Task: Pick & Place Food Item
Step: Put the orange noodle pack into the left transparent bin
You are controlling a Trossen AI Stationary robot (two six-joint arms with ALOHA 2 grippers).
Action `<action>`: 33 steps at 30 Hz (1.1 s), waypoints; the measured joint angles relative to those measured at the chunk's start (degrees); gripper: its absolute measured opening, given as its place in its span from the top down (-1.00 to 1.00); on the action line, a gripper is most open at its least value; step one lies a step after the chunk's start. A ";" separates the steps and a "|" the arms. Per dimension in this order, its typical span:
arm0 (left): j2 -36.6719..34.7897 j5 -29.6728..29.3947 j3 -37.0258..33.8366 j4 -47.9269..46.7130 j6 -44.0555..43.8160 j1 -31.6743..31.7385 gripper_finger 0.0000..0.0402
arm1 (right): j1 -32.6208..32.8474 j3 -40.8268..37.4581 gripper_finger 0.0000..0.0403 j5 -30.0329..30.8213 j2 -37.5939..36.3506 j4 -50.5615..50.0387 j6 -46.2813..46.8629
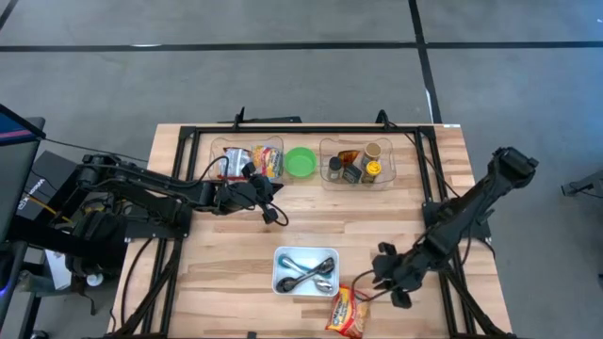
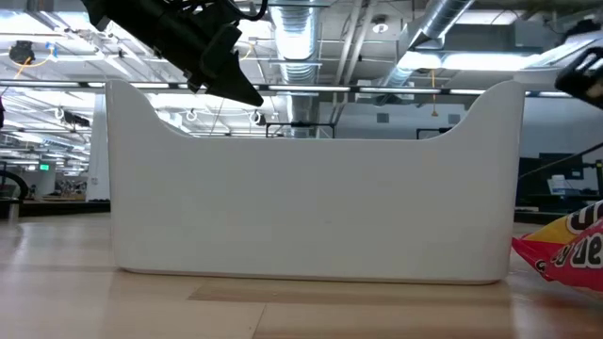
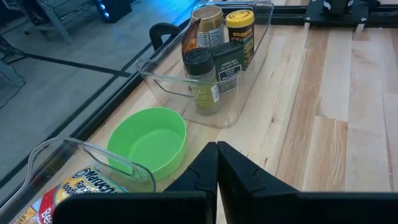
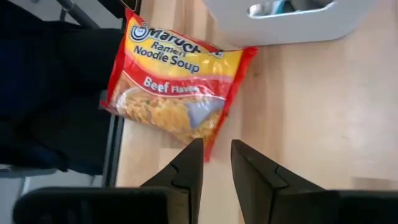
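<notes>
Industrial lab: exposed ceiling ducts (image 2: 301, 28), concrete floor (image 1: 283, 75)

Beside the green bowl (image 1: 301, 161) stand two clear bins (image 1: 248, 160), one on each side. One white tray (image 1: 305, 271) holds two spoons (image 1: 303, 273). One ramen pack (image 1: 348, 312) lies by that tray. Three jars (image 3: 214, 53), a box and a packet fill one bin.

green bowl (image 1: 301, 161) | spice jars bin (image 1: 357, 166) | white spoon tray (image 1: 305, 271)
</notes>
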 joint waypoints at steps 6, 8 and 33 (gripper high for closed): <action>0.00 0.00 0.00 -0.02 -0.02 -0.01 0.99 | -2.50 0.04 0.62 -2.80 5.73 2.54 8.28; 0.00 0.00 0.00 -0.02 -0.02 0.00 0.99 | -3.70 0.04 0.62 -6.36 7.39 3.08 10.86; 0.00 0.00 0.00 -0.07 -0.02 0.00 0.99 | -8.59 -10.06 0.62 -20.34 11.76 26.87 16.23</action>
